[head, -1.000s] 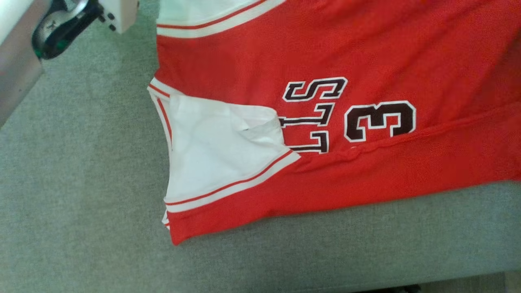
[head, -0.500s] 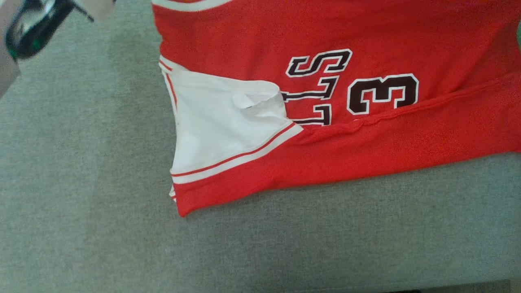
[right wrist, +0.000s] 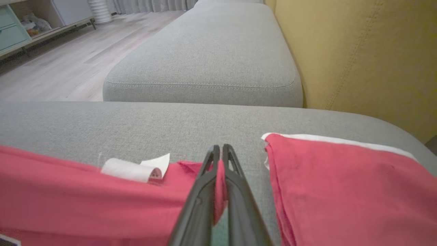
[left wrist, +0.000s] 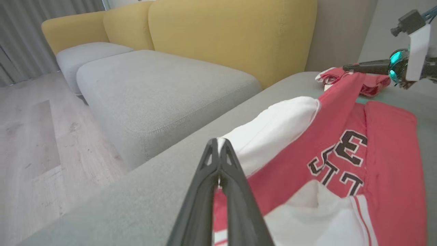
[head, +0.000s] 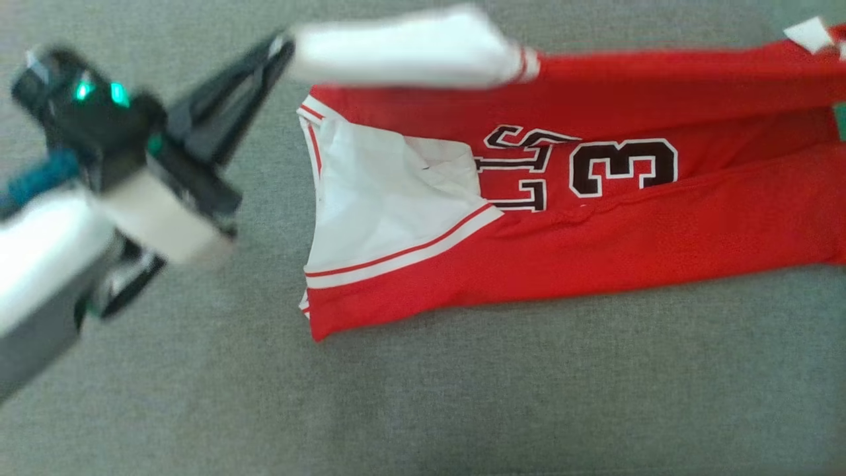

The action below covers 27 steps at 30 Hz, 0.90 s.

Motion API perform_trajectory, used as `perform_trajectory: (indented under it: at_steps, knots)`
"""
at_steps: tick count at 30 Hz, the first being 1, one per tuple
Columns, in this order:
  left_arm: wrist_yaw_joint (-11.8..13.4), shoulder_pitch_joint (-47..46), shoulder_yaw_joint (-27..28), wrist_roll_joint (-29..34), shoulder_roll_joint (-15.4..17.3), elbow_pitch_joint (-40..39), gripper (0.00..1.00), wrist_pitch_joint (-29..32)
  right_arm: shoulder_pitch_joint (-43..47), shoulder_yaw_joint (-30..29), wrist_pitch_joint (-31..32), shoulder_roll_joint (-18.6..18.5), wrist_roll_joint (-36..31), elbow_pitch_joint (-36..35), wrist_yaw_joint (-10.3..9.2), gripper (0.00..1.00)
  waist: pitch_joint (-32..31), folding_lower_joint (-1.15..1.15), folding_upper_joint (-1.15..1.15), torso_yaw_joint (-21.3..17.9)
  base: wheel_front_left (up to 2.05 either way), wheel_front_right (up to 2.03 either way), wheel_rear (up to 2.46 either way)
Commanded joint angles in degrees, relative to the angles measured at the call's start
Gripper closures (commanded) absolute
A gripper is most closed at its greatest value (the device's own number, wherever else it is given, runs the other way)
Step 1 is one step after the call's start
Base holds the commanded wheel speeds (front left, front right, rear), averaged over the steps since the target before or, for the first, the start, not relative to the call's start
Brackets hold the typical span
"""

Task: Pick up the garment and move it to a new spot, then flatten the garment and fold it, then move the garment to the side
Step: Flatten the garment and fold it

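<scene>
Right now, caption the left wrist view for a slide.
Left jaws shut on the jersey by its white sleeve, above the grey cushion; right jaws hold its far end.

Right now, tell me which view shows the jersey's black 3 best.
Head view: the 3 lies whole, seen from above. The left wrist view catches it slanted. The right wrist view gives plain red jersey cloth.

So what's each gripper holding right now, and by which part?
Both hold the red jersey: the left gripper pinches the end of its white sleeve, the right gripper pinches red fabric at the opposite end.
</scene>
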Motion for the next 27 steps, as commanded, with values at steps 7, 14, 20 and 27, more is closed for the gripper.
perform_trajectory:
  at_steps: [7,14,20,27]
  knots:
    - [7.0,7.8,2.1,1.7,6.6,-7.8,1.00,-1.7,10.1,-7.2,-1.9,2.2,-5.9,-4.2,-0.04,1.00,-2.4,0.01,0.00,0.0,0.00,0.00,0.00]
    - [10.2,15.3,1.6,2.7,4.8,-10.2,1.00,-2.1,16.8,-13.5,0.6,8.6,-10.9,-7.0,-0.04,1.00,-2.8,0.01,0.00,0.2,0.00,0.00,0.00]
    - [12.7,19.9,2.8,3.8,-1.0,-7.2,0.00,-2.6,19.2,-18.3,1.1,13.8,-14.9,-6.9,-0.04,0.00,-2.6,0.01,0.00,0.4,0.00,0.00,0.00]
    - [21.5,31.4,16.7,11.1,-11.3,-7.0,0.00,-2.7,25.4,-25.2,-2.4,20.6,-18.1,-8.4,-0.04,0.00,-5.3,0.01,0.00,0.6,0.00,0.00,0.00]
